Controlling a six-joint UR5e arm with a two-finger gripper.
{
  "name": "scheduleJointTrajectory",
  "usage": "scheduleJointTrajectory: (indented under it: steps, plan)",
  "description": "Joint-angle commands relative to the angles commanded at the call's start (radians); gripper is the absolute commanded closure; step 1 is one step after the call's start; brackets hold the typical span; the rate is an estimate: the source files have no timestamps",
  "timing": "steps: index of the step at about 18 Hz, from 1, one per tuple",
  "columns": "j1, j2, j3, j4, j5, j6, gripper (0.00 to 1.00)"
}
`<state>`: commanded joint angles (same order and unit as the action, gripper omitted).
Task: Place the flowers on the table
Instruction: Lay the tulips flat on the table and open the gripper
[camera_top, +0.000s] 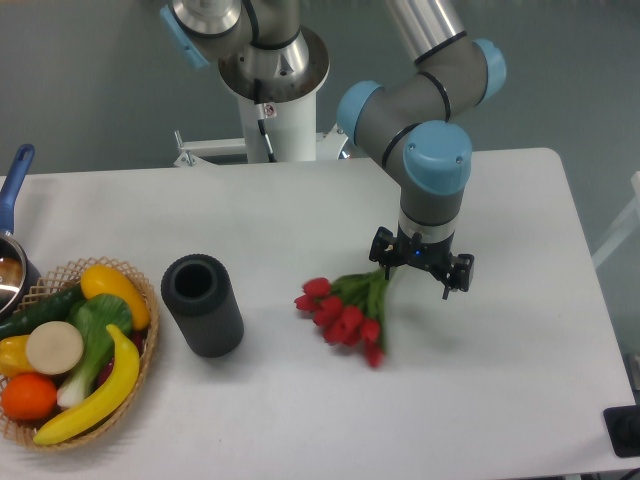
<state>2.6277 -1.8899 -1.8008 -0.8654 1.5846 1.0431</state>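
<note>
Nearest the camera, at the left edge, a wicker basket (150, 330) holds a banana (95, 395), an orange (28, 396), a leafy vegetable with a white stalk (95, 335) and other produce. Flowers (345, 315) lie flat on the table (300, 215) right of centre. Their long axis runs diagonally: red buds point left and toward the near side, green stems run right and far, up under the gripper (421, 262). The gripper's fingers are spread, not pinching the stems; both show below its body. Left of the buds and apart from them, a black cylinder (202, 305) stands upright between flowers and basket. A pot with a blue handle (14, 225) sits at the far left edge.
</note>
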Motion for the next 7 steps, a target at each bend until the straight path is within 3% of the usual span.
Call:
scheduleJointTrajectory:
  steps: [3, 7]
  plan:
    - [-0.002, -0.002, 0.003, 0.048, 0.002, 0.000, 0.00]
    - [0.012, 0.003, 0.000, 0.046, 0.002, -0.002, 0.00]
